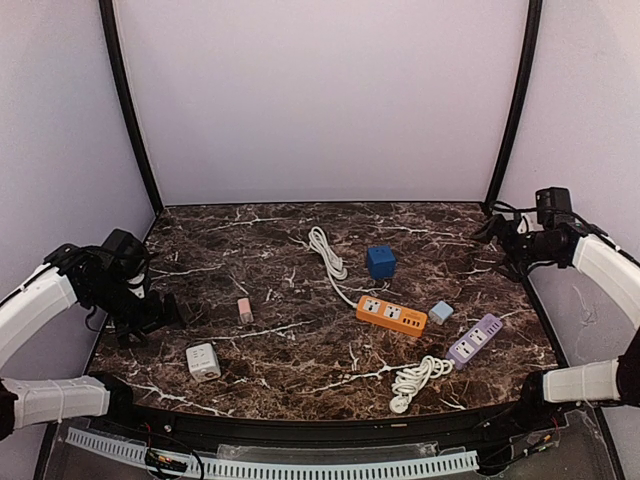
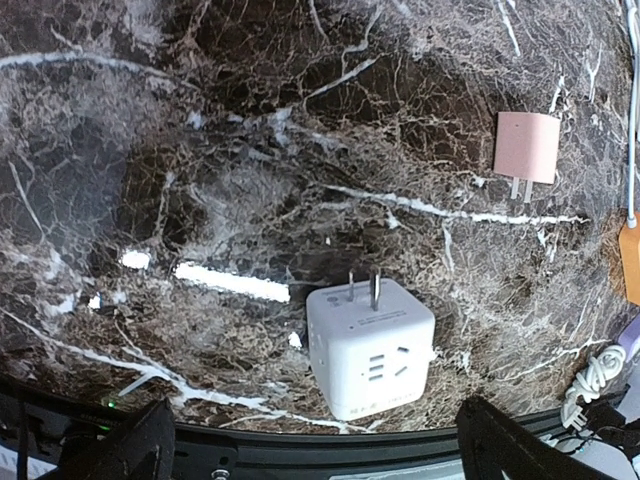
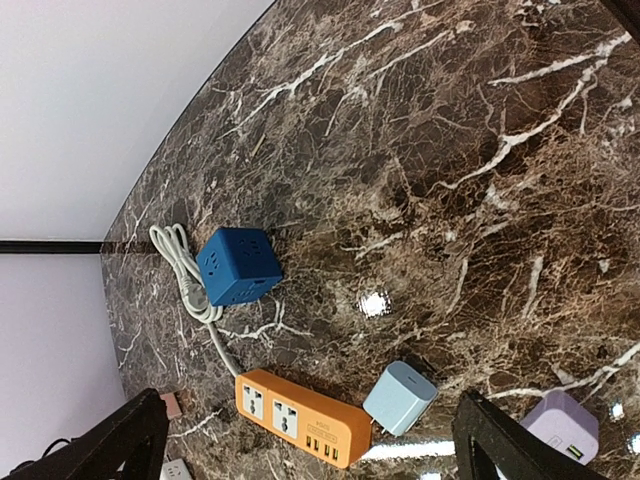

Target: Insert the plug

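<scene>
Six plug-and-socket items on the table [image 1: 250,240], near to far.

- **Front left:** white cube adapter [image 2: 370,345], two metal prongs sticking out of it. It sits close under the left gripper's camera.
- **Front right:** coiled white cord [image 1: 415,380] running to the purple strip [image 1: 474,340].
- **Mid left:** left gripper [image 1: 168,312], low, fingers spread wide, holding nothing.
- **Near it:** pink plug [image 2: 527,148], lying flat, prongs toward the near edge, clear of everything.
- **Mid right:** orange strip [image 3: 300,418], with the light-blue plug [image 3: 400,398] just beside its end. Touching or not, can't tell.
- **Farther:** blue cube [image 3: 238,266] next to the orange strip's looped cord [image 1: 325,252].
- **Far right edge:** right gripper [image 1: 500,235], raised, fingers also wide apart, empty.

The task's plug is probably the white cube adapter.

Handling guess for it:
- Light, with a rigid plastic shell.
- Smooth sides, so likely slippery.
- Thin prongs that shouldn't be squeezed.
- Best hold is across two opposite body faces, prongs left free and pointing out.
- The strip is light too and may slide when pushed, so the other gripper may need to brace it.

No containers here. Sockets are the closest thing, and the orange strip's show nothing plugged in.
</scene>
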`<state>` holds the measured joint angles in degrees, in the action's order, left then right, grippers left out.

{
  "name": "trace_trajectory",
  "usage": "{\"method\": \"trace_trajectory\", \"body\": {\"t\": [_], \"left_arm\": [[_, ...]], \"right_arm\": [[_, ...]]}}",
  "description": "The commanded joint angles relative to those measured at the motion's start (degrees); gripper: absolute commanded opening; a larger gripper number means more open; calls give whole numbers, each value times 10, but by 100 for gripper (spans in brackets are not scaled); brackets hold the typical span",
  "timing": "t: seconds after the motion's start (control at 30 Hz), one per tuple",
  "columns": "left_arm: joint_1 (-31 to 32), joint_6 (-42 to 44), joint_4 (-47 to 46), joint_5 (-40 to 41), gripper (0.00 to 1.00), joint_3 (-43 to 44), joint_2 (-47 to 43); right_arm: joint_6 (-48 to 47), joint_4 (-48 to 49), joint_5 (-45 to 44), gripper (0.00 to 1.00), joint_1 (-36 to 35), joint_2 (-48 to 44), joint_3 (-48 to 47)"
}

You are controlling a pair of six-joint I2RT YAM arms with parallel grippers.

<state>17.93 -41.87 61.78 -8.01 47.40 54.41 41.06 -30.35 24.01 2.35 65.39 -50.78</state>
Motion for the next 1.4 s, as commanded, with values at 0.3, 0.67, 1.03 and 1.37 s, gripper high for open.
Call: {"method": "trace_trajectory", "body": {"t": [0.3,0.67,1.03,1.37], "left_arm": [[49,-104,-31,-46,100,-65,-25],[134,-136,-65,-7,100,-41,72],[178,-170,-104,8,91,-35,136],[201,-176,-88,34,86,-6,201]], "right_arm": [[-15,-1,29,99,-42,-60,57],[-5,28,42,99,-69,-33,49],[-9,30,52,99,-71,-19,51],[-12,29,54,99,-71,-2,45]]}}
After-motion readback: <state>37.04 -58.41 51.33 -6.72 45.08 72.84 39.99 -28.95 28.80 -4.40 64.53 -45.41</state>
